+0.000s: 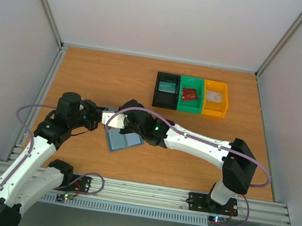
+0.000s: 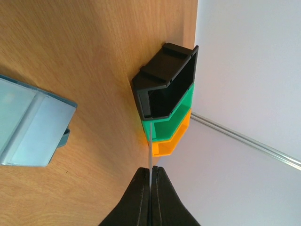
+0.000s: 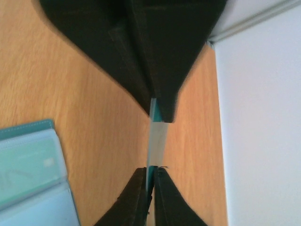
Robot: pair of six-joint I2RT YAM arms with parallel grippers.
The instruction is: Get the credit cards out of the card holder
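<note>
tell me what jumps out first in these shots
The left hand and right hand meet mid-table, both pinching one thin card edge-on between them. Beside them the blue-grey card holder lies open on the wooden table. At the far side stands a row of black, green and yellow bins, with red cards in the green one.

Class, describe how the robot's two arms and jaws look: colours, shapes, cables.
The left arm and right arm have white links and black joints, each trailing a purple cable and showing a green light. The jaws are black, tapering wedges.
</note>
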